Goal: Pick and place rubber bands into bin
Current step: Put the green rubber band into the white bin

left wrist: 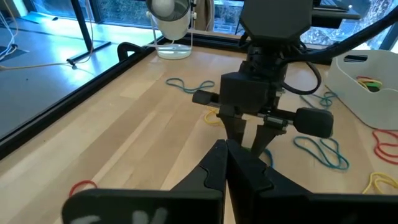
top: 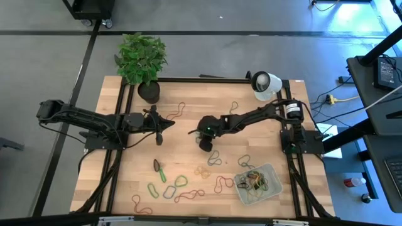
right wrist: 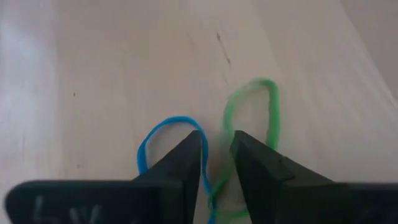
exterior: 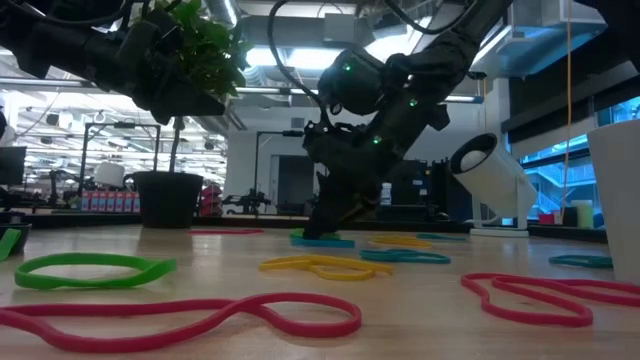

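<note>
Right now the right gripper (top: 205, 143) is pointing down at the middle of the wooden table (top: 188, 144), its fingertips (right wrist: 196, 146) sitting apart with a narrow gap between them — partly open, straddling a blue rubber band (right wrist: 163, 134) and a green rubber band (right wrist: 264, 112) that are lying crossed on the wood. Neither loop is being lifted; both are resting flat beneath the tips. In the low view the same gripper (exterior: 325, 225) is standing tilted, with its tips down at the tabletop.

The left gripper (top: 159, 137) is hovering over the table's left half, well apart from the right one, jaws pressed together and holding nothing; its closed fingers (left wrist: 230, 165) are aiming toward the right arm.

The bin (top: 267, 191) is sitting near the table's front right corner, already holding a tangle of bands (top: 254, 181) in yellow, red and dark colours. More loose rubber bands (top: 176, 188) are lying scattered across the front of the table — green, red, tan — between the two arms and the bin.

A potted plant (top: 141, 59) is standing at the back left, and a white round device (top: 265, 85) at the back right.
</note>
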Motion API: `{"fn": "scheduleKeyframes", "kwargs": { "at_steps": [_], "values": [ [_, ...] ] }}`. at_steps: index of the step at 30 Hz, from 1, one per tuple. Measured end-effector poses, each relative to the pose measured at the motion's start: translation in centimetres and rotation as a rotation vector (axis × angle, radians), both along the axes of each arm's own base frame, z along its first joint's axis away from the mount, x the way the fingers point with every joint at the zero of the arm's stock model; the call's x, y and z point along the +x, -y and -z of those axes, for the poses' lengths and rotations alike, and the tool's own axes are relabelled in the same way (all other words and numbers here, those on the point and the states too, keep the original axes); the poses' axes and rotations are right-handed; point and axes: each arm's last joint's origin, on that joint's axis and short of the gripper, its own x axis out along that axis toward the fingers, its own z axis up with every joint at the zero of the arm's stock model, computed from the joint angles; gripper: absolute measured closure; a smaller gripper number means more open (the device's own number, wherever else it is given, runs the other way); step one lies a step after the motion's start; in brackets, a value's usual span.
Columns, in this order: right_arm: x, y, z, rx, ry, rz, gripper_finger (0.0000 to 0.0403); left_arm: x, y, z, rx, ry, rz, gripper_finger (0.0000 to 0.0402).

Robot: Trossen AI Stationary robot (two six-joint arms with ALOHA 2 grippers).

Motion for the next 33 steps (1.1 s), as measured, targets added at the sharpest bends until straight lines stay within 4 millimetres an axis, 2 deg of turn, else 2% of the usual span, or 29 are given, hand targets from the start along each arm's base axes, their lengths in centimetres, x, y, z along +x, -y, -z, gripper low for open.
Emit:
{"fn": "scheduleKeyframes", "kwargs": {
  "at_steps": [12, 23, 29, 33],
  "values": [
    [0.0, 2.5, -0.1, 0.068, 0.047, 0.016, 0.0394, 0.0, 0.0, 0.0, 0.0, 0.0, 0.0, 0.0396],
    [-0.1, 2.7, -0.2, 0.108, 0.043, -0.001, 0.0399, 0.0, 0.0, 0.0, 0.001, -0.001, 0.0, 0.0396],
    [-1.9, 2.3, -1.9, 0.129, -0.09, 0.004, 0.0401, 0.0, 0.0, 0.1, 0.001, -0.009, 0.0, 0.04],
    [-3.9, 0.3, -4.5, 0.143, -0.204, -0.032, 0.0401, 0.0, 0.0, 0.1, 0.001, -0.015, 0.0, 0.0397]
  ]
}}
